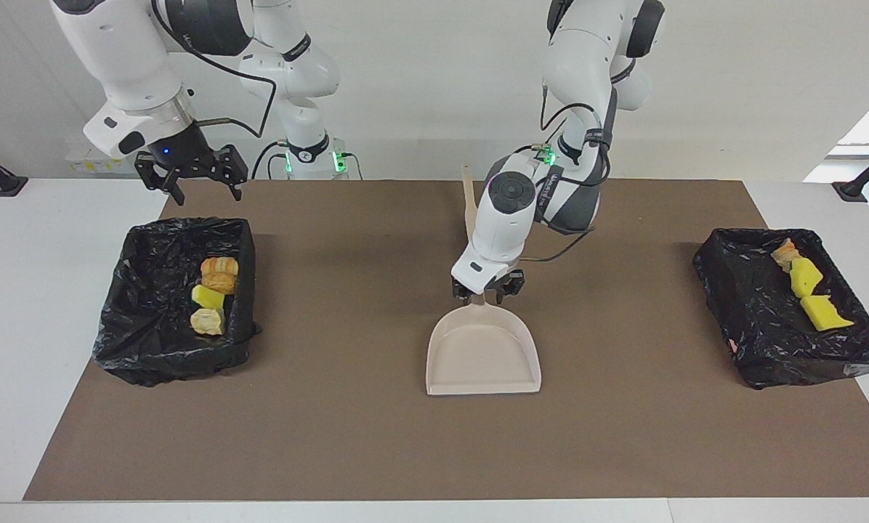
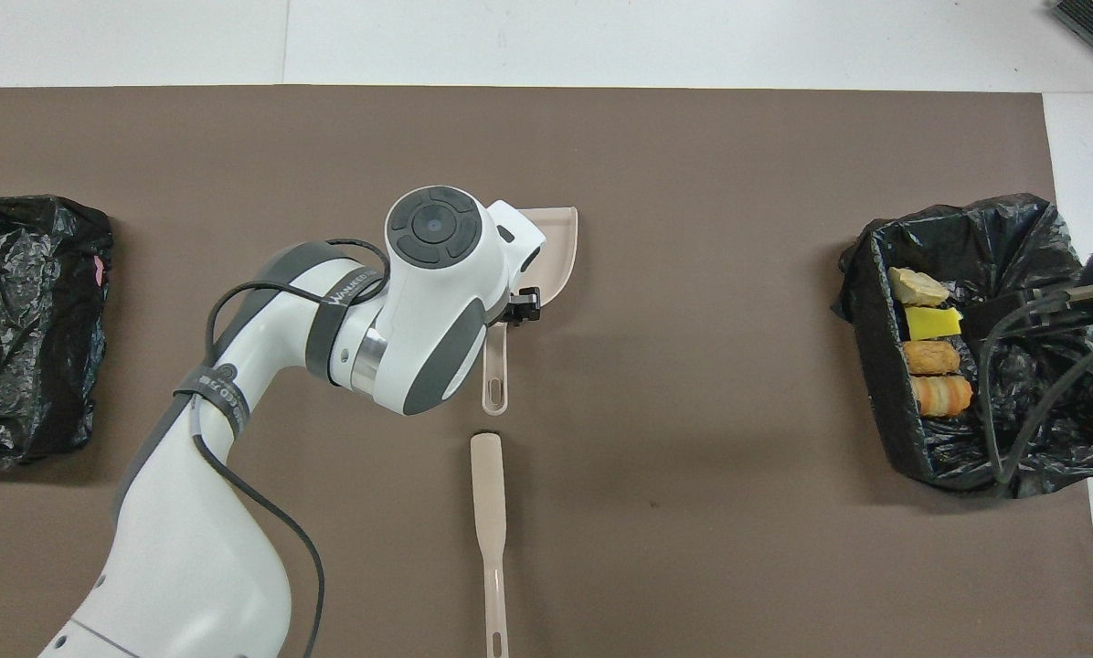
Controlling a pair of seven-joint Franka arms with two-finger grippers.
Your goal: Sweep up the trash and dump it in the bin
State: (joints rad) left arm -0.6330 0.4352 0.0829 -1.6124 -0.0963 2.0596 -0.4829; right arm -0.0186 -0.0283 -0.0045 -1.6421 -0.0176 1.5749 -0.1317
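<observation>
Facing view: the left gripper [image 1: 487, 293] sits open around the dustpan [image 1: 482, 357] handle; lift straight up. The right gripper [image 1: 191, 174] waits open. Overhead view: trash [image 2: 928, 340] lies in the bin [image 2: 1040, 228].

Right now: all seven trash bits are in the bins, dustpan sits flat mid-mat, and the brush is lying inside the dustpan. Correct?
Not quite. The brush lies on the mat, nearer to the robots than the dustpan, apart from its handle; the overhead view shows the gap. The dustpan is empty. The rest stands: trash in both bins.
</observation>
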